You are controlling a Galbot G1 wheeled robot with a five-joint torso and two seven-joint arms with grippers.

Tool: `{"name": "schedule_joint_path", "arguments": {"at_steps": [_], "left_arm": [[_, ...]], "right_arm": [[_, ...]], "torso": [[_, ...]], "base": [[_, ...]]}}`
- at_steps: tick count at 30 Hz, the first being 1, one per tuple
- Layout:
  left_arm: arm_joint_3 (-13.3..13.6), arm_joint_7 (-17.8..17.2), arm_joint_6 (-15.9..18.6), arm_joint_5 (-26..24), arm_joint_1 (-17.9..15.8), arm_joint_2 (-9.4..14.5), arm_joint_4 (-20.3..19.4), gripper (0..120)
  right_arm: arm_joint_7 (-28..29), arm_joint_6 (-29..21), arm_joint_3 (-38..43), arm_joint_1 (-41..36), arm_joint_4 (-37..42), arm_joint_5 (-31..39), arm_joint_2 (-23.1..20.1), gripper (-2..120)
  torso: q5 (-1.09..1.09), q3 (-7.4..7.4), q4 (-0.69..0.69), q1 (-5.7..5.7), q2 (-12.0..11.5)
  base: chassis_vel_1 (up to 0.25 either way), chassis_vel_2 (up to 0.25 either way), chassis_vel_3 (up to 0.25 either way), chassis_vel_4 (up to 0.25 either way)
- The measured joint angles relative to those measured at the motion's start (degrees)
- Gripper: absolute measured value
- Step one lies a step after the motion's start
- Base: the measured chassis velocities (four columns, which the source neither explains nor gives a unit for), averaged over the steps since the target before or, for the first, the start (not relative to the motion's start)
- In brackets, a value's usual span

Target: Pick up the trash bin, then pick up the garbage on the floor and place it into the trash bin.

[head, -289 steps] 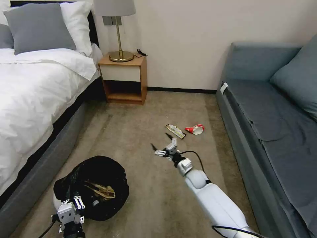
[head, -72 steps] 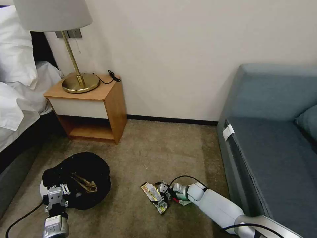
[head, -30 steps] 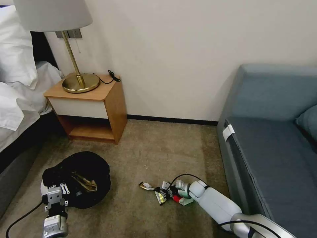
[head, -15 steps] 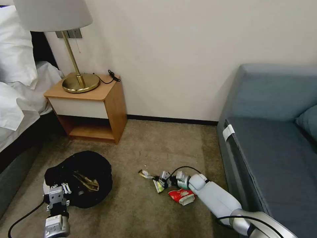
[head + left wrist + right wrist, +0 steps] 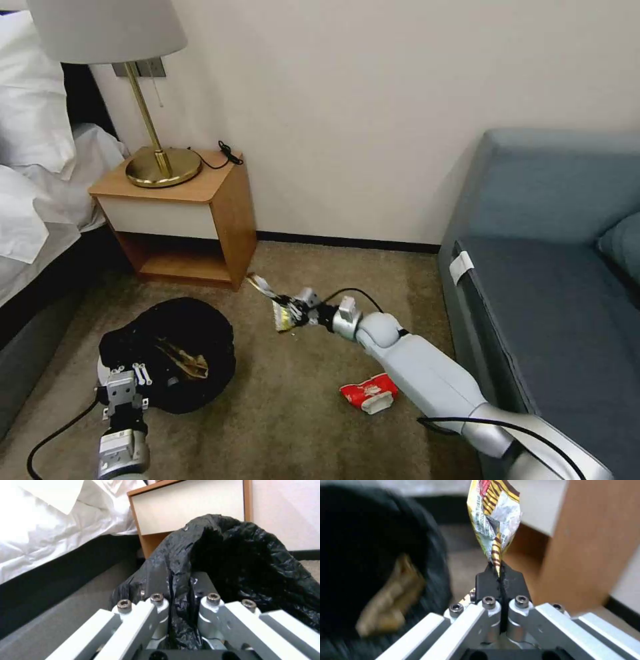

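Now the right end effector [image 5: 291, 315] is clamped on the flat brown-and-white striped wrapper [image 5: 272, 301], held clear of the carpet between the wooden nightstand [image 5: 230, 200] and the round white trash bin lined with crinkled black plastic [image 5: 175, 360]. Meanwhile the left end effector [image 5: 181, 590] pinches the bin's bagged rim. Crumpled brown paper [image 5: 185, 361] lies inside; a crushed red-and-white packet [image 5: 368, 393] lies on the floor.
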Motion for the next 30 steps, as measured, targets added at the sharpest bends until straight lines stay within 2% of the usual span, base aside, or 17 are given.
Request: {"name": "schedule_joint_path", "arguments": {"at_steps": [5,10,14,19,23,30], "left_arm": [[0.94,0.01,-0.21,0.04,-0.21,-0.53,-0.68,6],[1.52,0.03,-0.22,0.05,-0.42,-0.91,-1.51,6],[1.64,0.05,-0.22,-0.05,-0.47,-0.92,-1.93,6],[1.7,0.06,-0.22,-0.11,-0.45,-0.92,-1.96,6],[1.83,0.09,-0.37,-0.35,-0.4,-0.85,-2.0,6],[1.94,0.13,-0.61,-0.98,-0.44,-0.68,-2.41,6]], "right_arm": [[0.7,-0.91,-2.86,0.04,3.64,2.12,2.14,0],[0.81,-1.02,-4.04,-0.24,3.38,2.05,4.45,0],[0.79,-0.44,-3.47,-1.07,-0.27,0.83,7.6,0],[0.71,-0.13,-3.28,-1.41,-1.65,0.35,8.75,0],[0.36,1.07,-3.07,-2.63,-5.38,-1.89,12.06,0],[0.3,2.48,-3.53,-3.38,-8.96,-4.69,15.28,0]], "torso": [[0.0,0.0,0.0,0.0,0.0],[0.0,0.0,0.0,0.0,0.0],[0.0,0.0,0.0,0.0,0.0],[-0.01,0.0,0.0,0.0,0.0],[0.0,0.0,0.0,0.0,0.0],[0.0,0.0,0.0,0.0,0.0]], "base": [[0.0,0.0,0.0,0.0],[0.0,0.0,0.0,0.0],[0.0,0.0,0.0,0.0],[0.0,0.0,0.0,0.0],[0.0,0.0,0.0,0.0],[0.0,0.0,0.0,0.0]]}}
